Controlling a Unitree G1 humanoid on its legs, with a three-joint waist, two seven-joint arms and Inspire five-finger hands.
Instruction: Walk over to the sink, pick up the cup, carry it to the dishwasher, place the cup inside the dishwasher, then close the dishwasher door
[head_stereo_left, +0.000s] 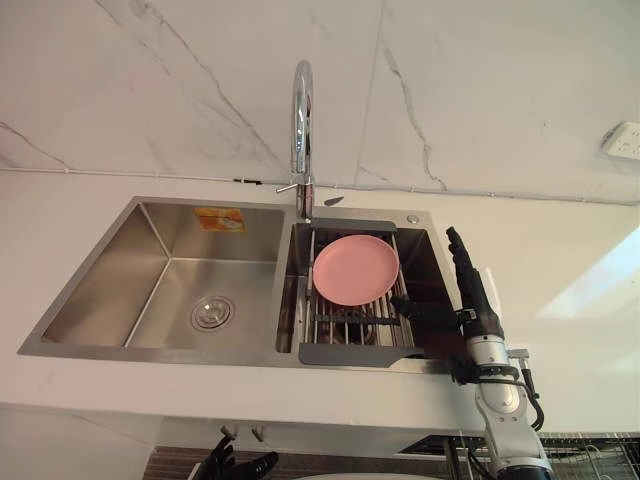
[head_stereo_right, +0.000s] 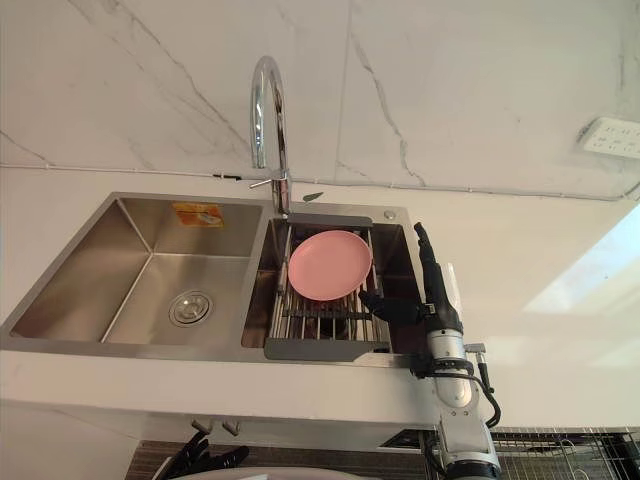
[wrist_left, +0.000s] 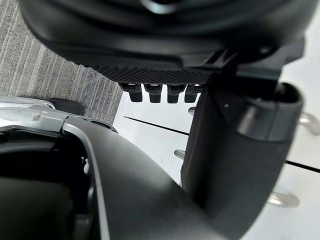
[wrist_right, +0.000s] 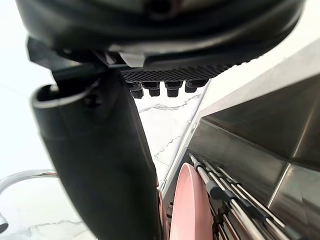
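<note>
One stainless two-basin sink (head_stereo_left: 110, 280), set in a white table (head_stereo_left: 560, 290). A pink plate (head_stereo_left: 355, 268) leaned on the rack (head_stereo_left: 345, 322) in its right basin. The right hand (head_stereo_left: 472, 285) hung open beside it, fingers straight. The left hand (head_stereo_left: 240, 465) hung low, fingers relaxed. Where the cup was could not be told.

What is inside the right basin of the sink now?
A grey rack sits in the right basin, with a pink plate resting on it. The right hand, fingers straight, hangs at its right rim. Whatever lies below rack and plate is covered.
</note>
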